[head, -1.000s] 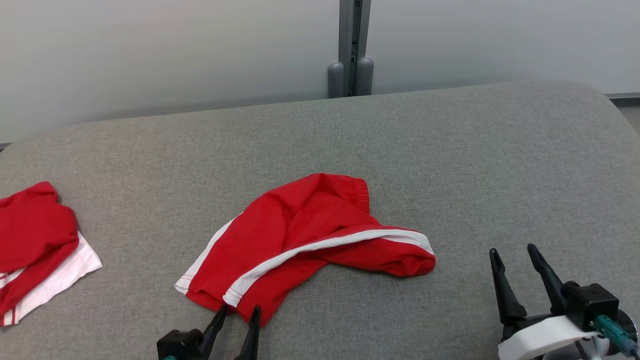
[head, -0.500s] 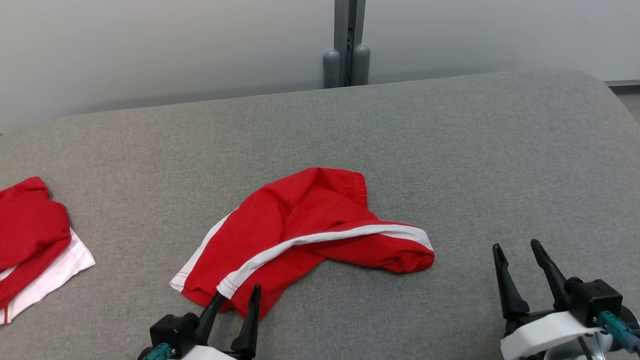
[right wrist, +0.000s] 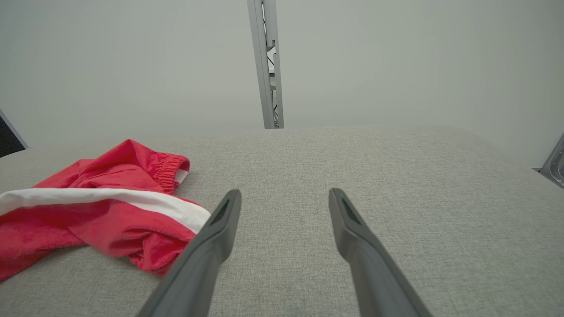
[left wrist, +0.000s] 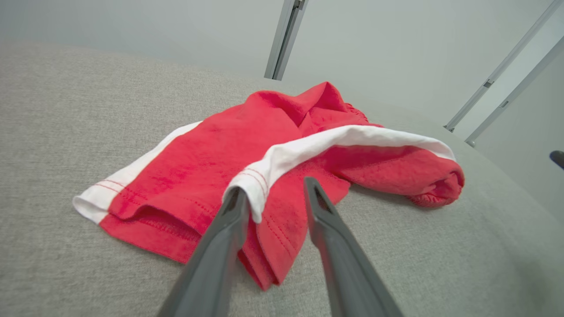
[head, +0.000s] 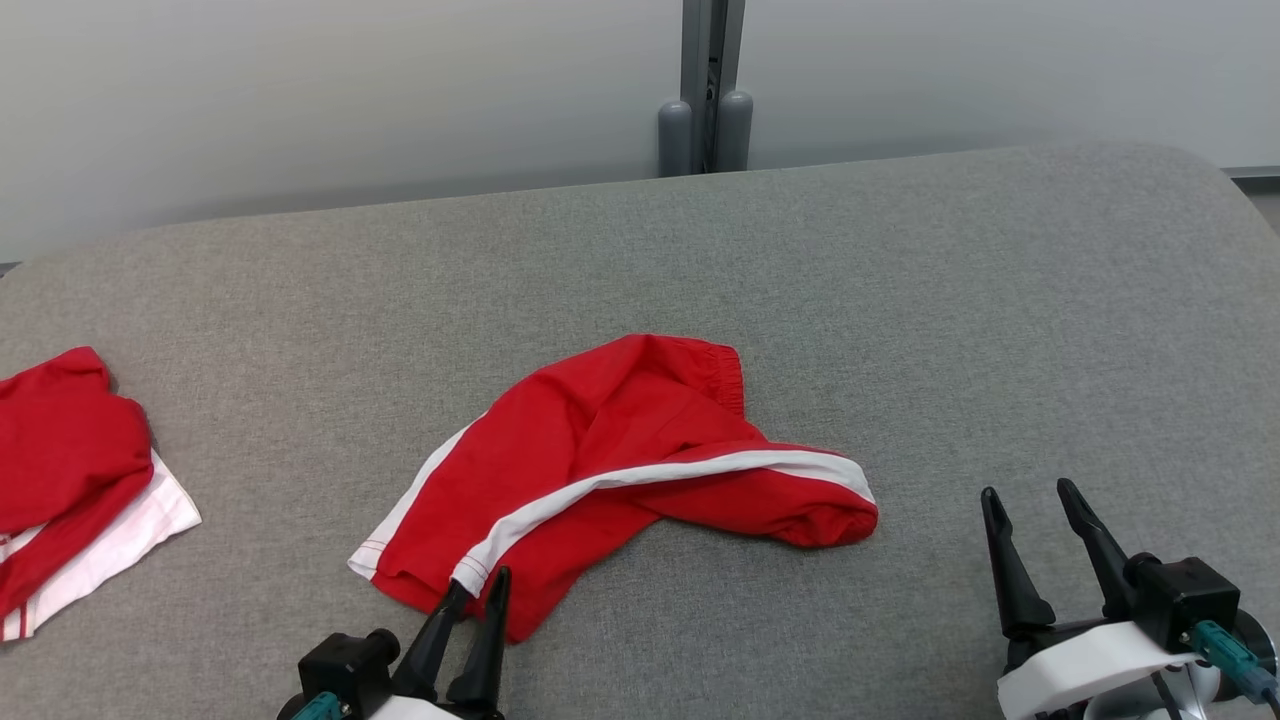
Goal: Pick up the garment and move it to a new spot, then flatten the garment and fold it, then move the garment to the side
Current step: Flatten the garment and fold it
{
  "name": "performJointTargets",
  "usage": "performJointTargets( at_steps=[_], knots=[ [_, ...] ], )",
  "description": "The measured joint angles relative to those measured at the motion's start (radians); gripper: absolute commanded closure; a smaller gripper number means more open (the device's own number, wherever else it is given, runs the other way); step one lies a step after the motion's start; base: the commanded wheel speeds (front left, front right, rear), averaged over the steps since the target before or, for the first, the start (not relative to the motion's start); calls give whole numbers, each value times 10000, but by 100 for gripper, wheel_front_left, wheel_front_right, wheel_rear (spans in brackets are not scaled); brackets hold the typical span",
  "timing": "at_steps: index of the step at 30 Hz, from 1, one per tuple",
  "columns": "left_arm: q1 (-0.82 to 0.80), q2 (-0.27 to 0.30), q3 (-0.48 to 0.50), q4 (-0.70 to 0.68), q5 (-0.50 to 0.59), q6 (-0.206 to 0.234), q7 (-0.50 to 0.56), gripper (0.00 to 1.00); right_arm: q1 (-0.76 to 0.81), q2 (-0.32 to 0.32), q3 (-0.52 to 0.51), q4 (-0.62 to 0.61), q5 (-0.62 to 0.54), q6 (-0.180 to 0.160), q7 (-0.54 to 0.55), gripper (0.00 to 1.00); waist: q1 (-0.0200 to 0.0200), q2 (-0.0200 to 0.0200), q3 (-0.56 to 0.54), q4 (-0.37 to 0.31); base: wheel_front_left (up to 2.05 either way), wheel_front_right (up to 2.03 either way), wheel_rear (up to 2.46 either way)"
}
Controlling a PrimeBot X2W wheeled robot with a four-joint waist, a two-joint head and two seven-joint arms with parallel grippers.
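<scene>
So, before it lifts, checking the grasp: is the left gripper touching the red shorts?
Touching. The left wrist view shows the left gripper straddling the red shorts, the white-striped hem resting against one finger.

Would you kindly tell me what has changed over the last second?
The left claw has pushed forward over the near hem of the red shorts, and its jaws have narrowed around it but are not yet shut. The shorts have not moved; the right claw stays open; the other red garment lies untouched.
</scene>
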Motion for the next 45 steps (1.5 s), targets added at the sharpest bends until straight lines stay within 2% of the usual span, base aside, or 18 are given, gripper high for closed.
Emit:
performJointTargets(
  at_steps=[1, 8, 15, 22, 26, 33, 35, 36, 38, 39, 43, 45],
  knots=[
    [-3, 0, 27, -19, 8, -6, 0, 100, -1, 4, 15, 6, 0, 0, 0, 0, 0, 0, 18, 0, 0, 0, 0],
    [-327, -8, 232, 100, 180, 36, 0, 100, -78, 4, 96, 29, 4, 0, 0, 0, 0, 0, 117, -44, 0, 0, 0],
    [-445, -4, 1346, -245, 725, 525, 0, 100, -90, -6, 405, 61, 234, 0, -2, 0, 0, 0, 72, 140, 0, 0, 0],
    [-320, 4, 2105, -121, 1218, 533, 0, 100, -102, 6, 1597, 629, 1089, 0, -2, 0, 0, 0, 63, 449, 0, 0, 0],
    [-353, 2, 2144, -63, 1290, 499, 0, 100, -226, -155, 2566, 982, 1720, 2, 0, 0, 0, 0, 176, 530, 0, 0, 0],
    [-401, 0, 2048, -27, 1202, 512, 0, 100, -401, -589, 3409, 1101, 2592, 0, 0, 0, 0, 0, 221, 513, 0, 0, 0],
    [-402, 0, 2033, -2, 1200, 510, 0, 100, -427, -665, 3615, 1108, 2769, 0, 0, 16, 0, 0, 204, 505, 0, 0, 0],
    [-402, 0, 2034, 17, 1202, 510, 0, 100, -438, -690, 3685, 1129, 2840, 0, -2, 20, 0, 0, 198, 505, 0, 0, 0],
    [-402, 0, 2036, 63, 1208, 510, 0, 100, -524, -752, 3871, 1241, 3070, 0, 0, 41, 0, 0, 188, 517, 0, 0, 0],
    [-402, 0, 2042, 84, 1208, 510, 0, 100, -558, -773, 3952, 1300, 3152, 0, 0, 47, 0, 0, 188, 528, 0, 0, 0],
    [-402, 0, 2033, 153, 1233, 504, 0, 100, -672, -807, 4096, 1465, 3488, 0, 0, 50, 0, 0, 198, 597, 0, 0, 0],
    [-402, 0, 2031, 161, 1233, 504, 0, 100, -758, -821, 4136, 1498, 3611, 0, 0, 47, 0, 0, 224, 626, 0, 0, 0]
  ],
)
